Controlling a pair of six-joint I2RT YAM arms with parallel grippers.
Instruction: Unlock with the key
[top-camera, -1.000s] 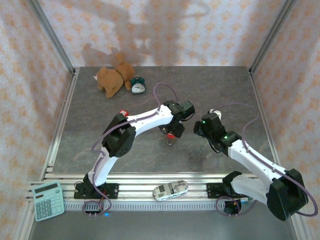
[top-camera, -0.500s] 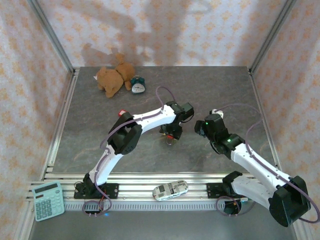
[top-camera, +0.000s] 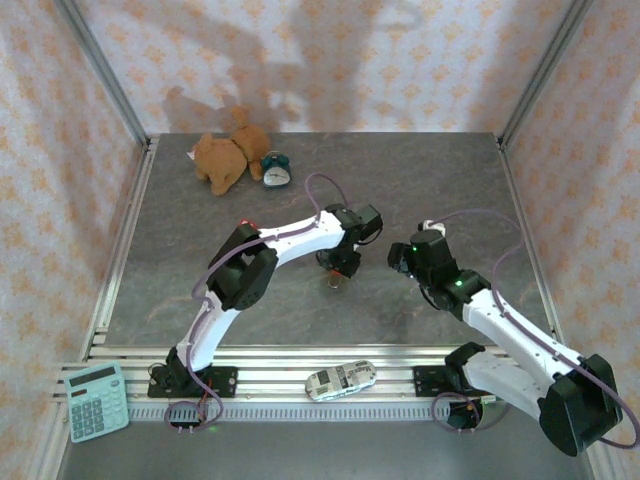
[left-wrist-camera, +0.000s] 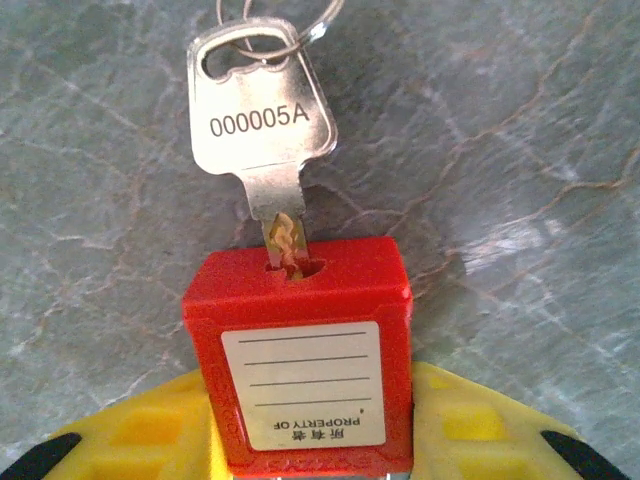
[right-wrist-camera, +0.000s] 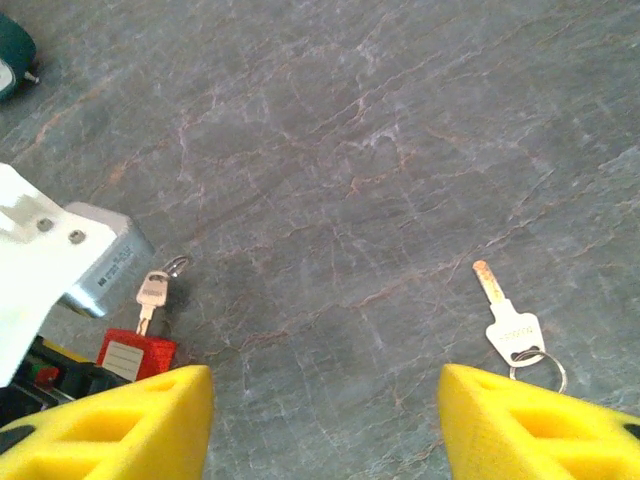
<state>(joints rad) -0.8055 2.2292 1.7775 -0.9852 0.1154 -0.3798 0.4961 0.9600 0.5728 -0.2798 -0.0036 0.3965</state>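
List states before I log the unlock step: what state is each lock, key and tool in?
red padlock: gripped, shackle hidden, locked or not unclear.
inserted key: seated in the padlock's keyhole.
spare key: loose, flat on the table.
left tool: shut on the red padlock's sides.
right tool: open, empty.

— What is lying at the far left of the table (top-camera: 430, 170)?
— A brown teddy bear (top-camera: 225, 160) is sprawling there, close to the back wall. A small teal clock (top-camera: 275, 172) is sitting just beside it on the right, showing its white dial.
— And what is sitting nearer?
— A pale green calculator (top-camera: 96, 400) is resting at the near left corner, slightly tilted. A white packet with dark markings is lying on the metal rails (top-camera: 280, 365) around the middle of the near edge.
— What is surrounding it all?
— Peach patterned wallpaper (top-camera: 60, 150) is covering the walls, and soft shadows are falling on the back one.
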